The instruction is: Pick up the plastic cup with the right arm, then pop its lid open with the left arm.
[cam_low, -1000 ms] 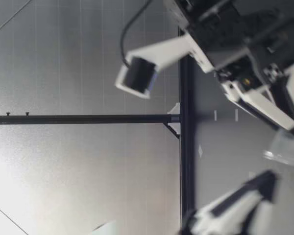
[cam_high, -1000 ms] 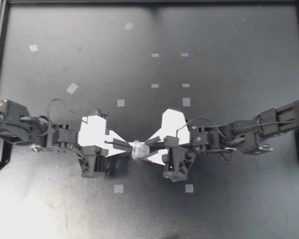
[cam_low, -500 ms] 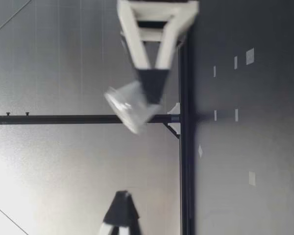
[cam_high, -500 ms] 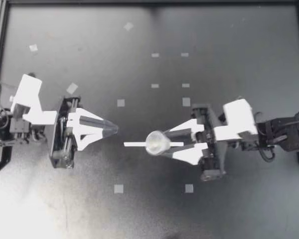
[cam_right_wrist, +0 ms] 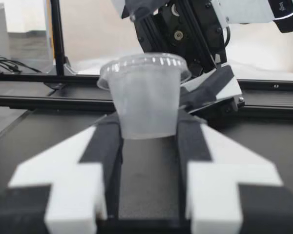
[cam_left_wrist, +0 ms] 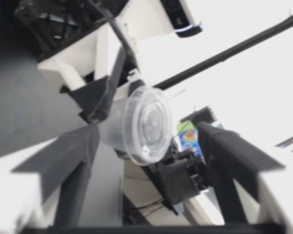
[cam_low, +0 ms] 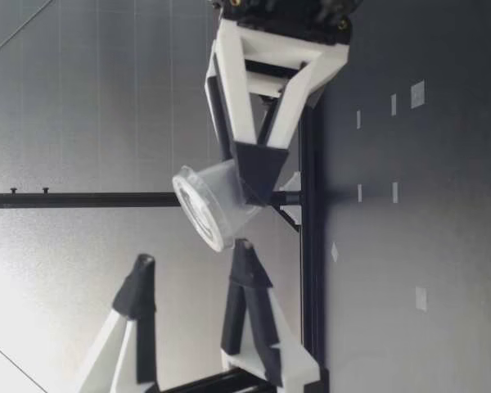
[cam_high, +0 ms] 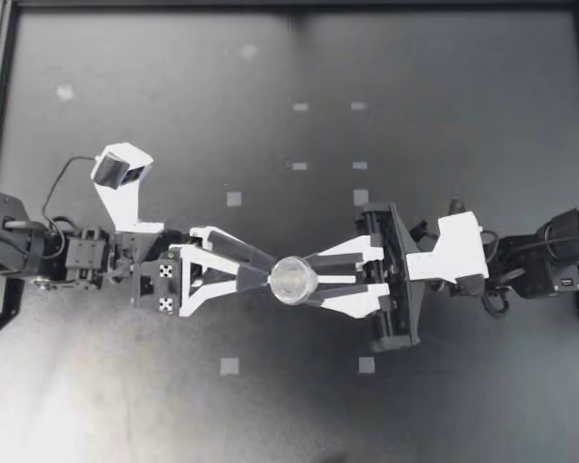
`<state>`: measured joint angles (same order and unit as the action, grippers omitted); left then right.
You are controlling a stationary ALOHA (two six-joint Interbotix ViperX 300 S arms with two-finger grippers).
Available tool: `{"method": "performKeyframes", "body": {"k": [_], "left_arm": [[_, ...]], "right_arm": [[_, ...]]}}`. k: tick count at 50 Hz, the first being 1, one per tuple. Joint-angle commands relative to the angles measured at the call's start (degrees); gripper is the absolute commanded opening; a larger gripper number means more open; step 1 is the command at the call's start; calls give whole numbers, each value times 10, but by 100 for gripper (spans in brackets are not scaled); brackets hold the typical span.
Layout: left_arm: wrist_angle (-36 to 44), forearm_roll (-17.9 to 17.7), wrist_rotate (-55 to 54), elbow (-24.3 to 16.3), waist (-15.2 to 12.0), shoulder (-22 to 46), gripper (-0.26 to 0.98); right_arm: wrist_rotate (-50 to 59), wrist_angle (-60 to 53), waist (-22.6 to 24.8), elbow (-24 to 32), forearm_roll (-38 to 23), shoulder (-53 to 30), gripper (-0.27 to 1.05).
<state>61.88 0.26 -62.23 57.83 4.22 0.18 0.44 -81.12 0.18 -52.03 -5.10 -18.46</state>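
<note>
**Small clear cup held between two arms, above the tabletop.** The small clear cup (cam_high: 293, 280) hangs over the dark tabletop (cam_high: 463, 116), near its middle. My right hand (cam_high: 315, 280) is closed on it. In the right wrist view both fingers (cam_right_wrist: 107, 141) press the cup (cam_right_wrist: 145, 95) low on its wall from two sides.

The change of the last half second is on the other side. My left hand (cam_high: 267, 278) was drawn back well clear of the cup with its fingers together. It has now swung in and spread wide, and its fingertips sit just beside the cup.

The left wrist view shows the cup (cam_left_wrist: 141, 124) between those spread fingers. One finger (cam_left_wrist: 80, 151) is close against the wall and the other stands apart from it. The left hand therefore brackets the cup without gripping it.

In the low view the cup (cam_low: 209, 205) is tilted and well above the tabletop, with its rim turned toward the left hand (cam_low: 192, 255). My reading is that the cup is within reach of both hands, but the right alone bears it.
</note>
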Motion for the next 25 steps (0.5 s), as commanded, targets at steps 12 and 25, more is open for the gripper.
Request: {"method": "performKeyframes", "body": {"k": [12, 25], "left_arm": [[3, 2, -1, -22, 13, -14, 72], [15, 4, 4, -27, 21, -22, 72]], "right_arm": [[3, 18, 1, 1, 5, -4, 24], [37, 18, 1, -5, 12, -31, 24]]}}
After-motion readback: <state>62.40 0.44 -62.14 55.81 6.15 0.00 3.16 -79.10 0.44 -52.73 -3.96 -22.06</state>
